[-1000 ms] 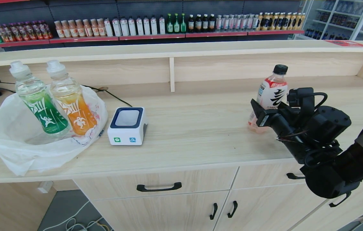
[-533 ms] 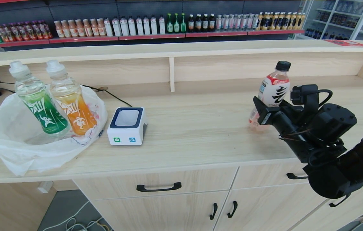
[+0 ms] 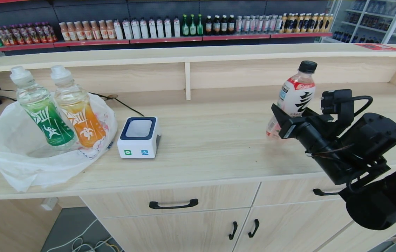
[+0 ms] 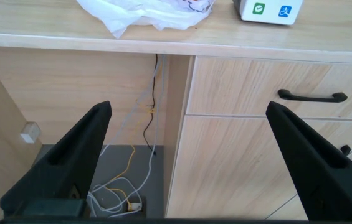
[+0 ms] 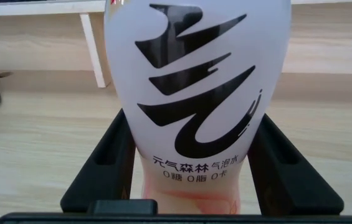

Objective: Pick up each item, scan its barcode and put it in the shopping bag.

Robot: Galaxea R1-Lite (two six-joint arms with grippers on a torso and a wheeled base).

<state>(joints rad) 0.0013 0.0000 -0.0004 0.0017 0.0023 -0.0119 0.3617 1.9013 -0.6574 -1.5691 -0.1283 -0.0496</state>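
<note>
Well, the right gripper [image 3: 285, 120] has its fingers clamped on a pink drink bottle with white label and black cap [image 3: 294, 96], held tilted over the pale wooden bench [image 3: 212, 147]. Far to its left, a white barcode scanner [image 3: 138, 138] sits beside a white plastic shopping bag [image 3: 15, 161] holding a green-labelled bottle [image 3: 43, 115] and an orange-labelled bottle [image 3: 79, 112]. The left gripper [image 4: 188, 109] hangs with fingers spread wide before the cupboard front [image 4: 244, 155].

The head view looks forward and down from above the counter [image 3: 212, 140], with shelves [image 3: 184, 31] along the frame's top. The left wrist view hangs low, facing the cabinet front [image 4: 238, 162]; it shares the scanner [image 4: 270, 9] with the head view. The right wrist view sits close to the bottle [image 5: 194, 93], seemingly level with it.
</note>
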